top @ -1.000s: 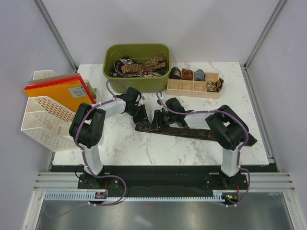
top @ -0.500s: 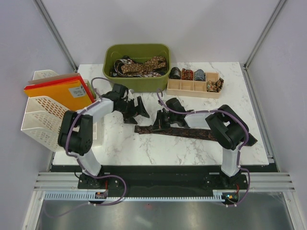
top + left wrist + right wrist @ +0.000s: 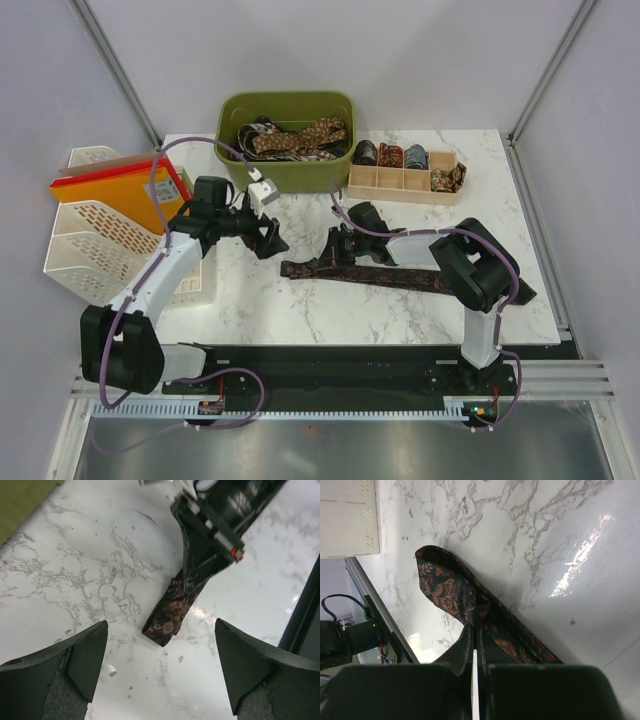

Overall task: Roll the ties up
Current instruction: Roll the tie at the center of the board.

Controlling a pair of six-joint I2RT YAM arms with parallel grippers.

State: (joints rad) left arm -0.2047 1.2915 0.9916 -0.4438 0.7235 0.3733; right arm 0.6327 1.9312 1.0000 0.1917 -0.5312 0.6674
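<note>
A dark brown patterned tie (image 3: 390,277) lies flat as a long strip across the middle of the marble table. My right gripper (image 3: 331,254) is shut on it a little in from its left end. In the right wrist view my gripper (image 3: 475,630) pinches the fabric, and the tie's end (image 3: 442,587) curls up past the fingertips. My left gripper (image 3: 271,238) hangs open to the left of the tie, apart from it. The left wrist view shows the tie's tip (image 3: 165,622) on the marble ahead of my wide-spread left gripper (image 3: 160,667), with nothing between its fingers (image 3: 82,657).
A green bin (image 3: 300,176) of loose ties stands at the back. To its right is a wooden tray (image 3: 400,191) with rolled ties in its compartments. A white basket (image 3: 85,250) with orange folders sits at the left edge, close to my left arm.
My left gripper has opened, let go of the tie's left end and drawn back to the left. The right gripper has shut on the tie, which now lies straighter.
</note>
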